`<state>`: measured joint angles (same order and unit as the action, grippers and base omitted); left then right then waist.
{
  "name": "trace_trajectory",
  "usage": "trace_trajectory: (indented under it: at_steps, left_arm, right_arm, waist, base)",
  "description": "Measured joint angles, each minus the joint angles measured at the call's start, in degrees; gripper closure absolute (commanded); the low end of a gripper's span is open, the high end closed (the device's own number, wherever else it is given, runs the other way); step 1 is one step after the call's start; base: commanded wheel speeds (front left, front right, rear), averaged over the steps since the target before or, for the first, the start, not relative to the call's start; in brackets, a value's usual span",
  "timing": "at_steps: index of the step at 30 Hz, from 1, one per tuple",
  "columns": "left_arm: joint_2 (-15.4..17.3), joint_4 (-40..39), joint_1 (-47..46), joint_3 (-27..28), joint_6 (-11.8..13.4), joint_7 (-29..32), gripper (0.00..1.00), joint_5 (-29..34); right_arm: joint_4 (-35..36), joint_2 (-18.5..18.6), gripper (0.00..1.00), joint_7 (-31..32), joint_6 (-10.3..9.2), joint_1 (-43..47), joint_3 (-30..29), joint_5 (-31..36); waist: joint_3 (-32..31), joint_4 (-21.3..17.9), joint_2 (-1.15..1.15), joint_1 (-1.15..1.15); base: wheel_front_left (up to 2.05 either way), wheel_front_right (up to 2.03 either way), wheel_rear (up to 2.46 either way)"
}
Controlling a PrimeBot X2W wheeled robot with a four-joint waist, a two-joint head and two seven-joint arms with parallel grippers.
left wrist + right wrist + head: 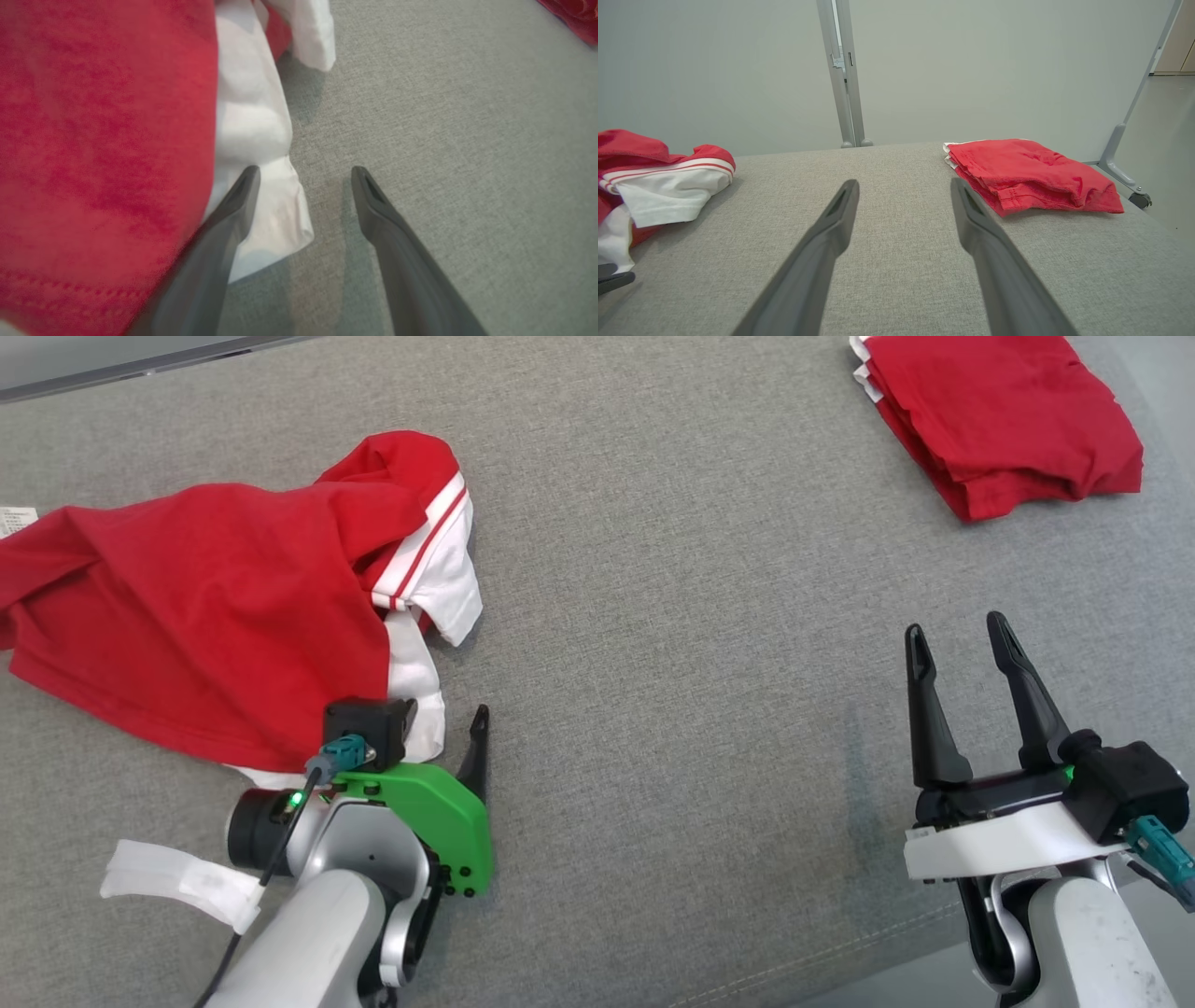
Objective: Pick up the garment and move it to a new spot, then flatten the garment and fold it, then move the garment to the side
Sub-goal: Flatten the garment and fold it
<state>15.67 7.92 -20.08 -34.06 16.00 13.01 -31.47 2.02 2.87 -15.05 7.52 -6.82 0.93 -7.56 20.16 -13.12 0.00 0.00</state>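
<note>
1. The grey cloth-covered counter [672, 663] has a broad bare stretch in the middle, probably the room needed for spreading.
2. The garment [205, 607], red with white striped sleeves, lies crumpled on the robot's left side, not yet lifted.
3. A folded red pile [1004, 415] sits at the far right corner, seemingly put there out of the way.
4. The left claw [306, 170], fingers apart, straddles the garment's white edge [252, 130], one finger over cloth and one over counter. It looks set to pinch.
5. The right claw [956, 623] stands apart and empty, well away from both.
</note>
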Motion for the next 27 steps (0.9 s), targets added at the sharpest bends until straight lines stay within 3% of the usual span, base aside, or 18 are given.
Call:
trace_trajectory:
  at_steps: [6,12,13,14,15,16,17,22,25,27]
  left_arm:
    - [1.92,0.10,-0.64,-0.04,1.18,-0.94,0.00,2.42]
    - [3.38,1.15,0.40,-1.70,0.80,2.20,0.00,2.44]
    - [3.34,1.46,0.41,-1.75,0.64,2.61,0.09,2.19]
    - [3.18,1.83,0.38,-1.77,0.46,2.76,0.36,1.71]
    - [3.19,2.54,0.25,-2.01,0.18,2.79,0.54,1.81]
    - [3.16,3.22,-0.14,-2.08,-0.03,2.75,0.64,1.85]
    - [3.04,4.08,-0.66,-2.13,-0.45,2.66,1.00,1.83]
    - [1.58,4.11,-3.43,-2.16,-4.55,1.47,1.00,-0.33]
    - [-1.00,-4.49,-7.32,-2.25,-8.45,2.57,1.00,-3.38]
    - [-1.56,-11.04,-11.78,-1.69,-9.76,5.03,1.00,-4.79]
  right_arm:
    - [-0.25,-0.01,0.00,0.00,0.00,0.76,-0.12,-0.40]
    - [-0.20,-0.05,0.00,0.00,0.01,0.59,-0.32,-0.52]
    - [-0.18,-0.02,0.00,0.00,0.00,0.59,-0.53,-0.52]
    - [-0.12,-0.01,0.00,0.00,0.00,0.59,-0.81,-0.52]
    - [-0.05,-0.01,0.00,0.00,0.00,0.58,-1.09,-0.49]
    - [-0.03,0.00,0.00,0.00,0.00,0.58,-1.22,-0.44]
    - [-0.04,-0.01,0.00,0.00,0.00,0.56,-1.27,-0.35]
    - [-0.08,-0.01,0.00,0.00,0.01,0.36,-1.43,-0.25]
    - [-0.10,-0.01,0.00,0.00,0.00,0.57,-2.19,-0.23]
    - [-0.32,0.01,0.00,0.00,0.00,0.90,-2.38,-0.23]
  waist:
    - [-0.06,-0.60,0.00,0.00]
    - [-0.23,-0.02,0.00,0.00]
    - [-0.22,0.14,0.00,0.00]
    - [-0.20,0.34,0.00,0.00]
    - [-0.18,0.57,0.00,0.00]
    - [-0.17,0.80,0.00,0.00]
    - [-0.15,1.01,0.00,0.00]
    - [-0.68,1.76,0.00,0.00]
    - [-1.37,2.34,0.00,0.00]
    - [-1.94,2.86,0.00,0.00]
  base:
    - [0.00,0.00,0.00]
    - [0.00,0.00,0.00]
    - [0.00,0.00,0.00]
    - [0.00,0.00,0.00]
    - [0.00,0.00,0.00]
    - [0.00,0.00,0.00]
    - [0.00,0.00,0.00]
    - [0.00,0.00,0.00]
    - [0.00,0.00,0.00]
    - [0.00,0.00,0.00]
